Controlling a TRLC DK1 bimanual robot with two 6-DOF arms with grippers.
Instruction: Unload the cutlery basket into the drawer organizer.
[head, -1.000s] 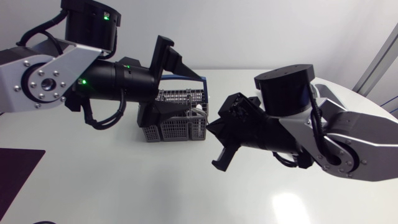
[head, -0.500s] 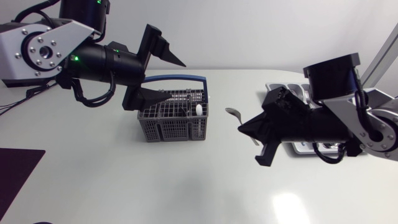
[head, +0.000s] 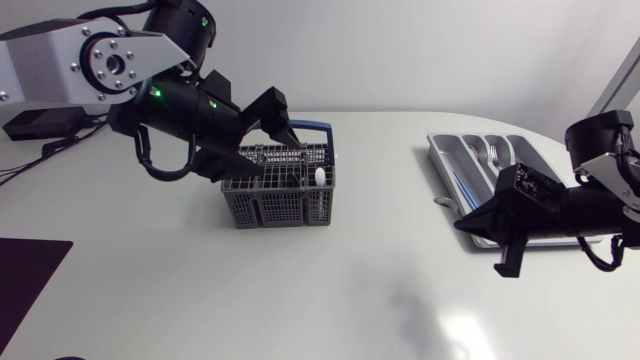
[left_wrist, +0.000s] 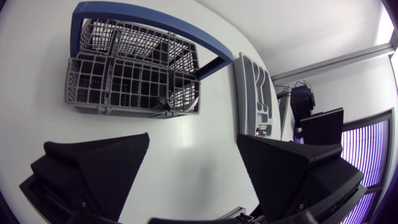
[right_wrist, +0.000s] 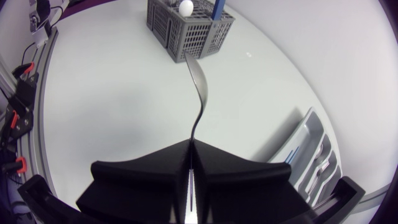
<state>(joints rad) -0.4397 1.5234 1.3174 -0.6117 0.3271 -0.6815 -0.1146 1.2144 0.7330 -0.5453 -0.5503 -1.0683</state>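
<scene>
The grey cutlery basket (head: 280, 190) with a blue handle (head: 312, 127) stands left of the table's middle. A white-tipped piece (head: 319, 177) stands in it. My left gripper (head: 258, 137) hangs open over the basket's back left, holding nothing; in the left wrist view its fingers (left_wrist: 102, 168) spread wide with the basket (left_wrist: 124, 74) ahead. My right gripper (head: 470, 222) is shut on a silver spoon (head: 443, 203) at the near left corner of the grey drawer organizer (head: 470, 145). The spoon (right_wrist: 199, 93) sticks out ahead of the right gripper (right_wrist: 191, 146).
Forks (head: 490, 153) lie in the organizer's compartments. The organizer (right_wrist: 311, 155) is beside the right gripper and the basket (right_wrist: 189, 25) far ahead of it. A dark mat (head: 25, 280) covers the front left corner. Bare table lies between basket and organizer.
My right arm has carried the spoon from beside the basket rightward to the organizer. The left arm has pulled back to the left, and its gripper now hangs open over the basket.
</scene>
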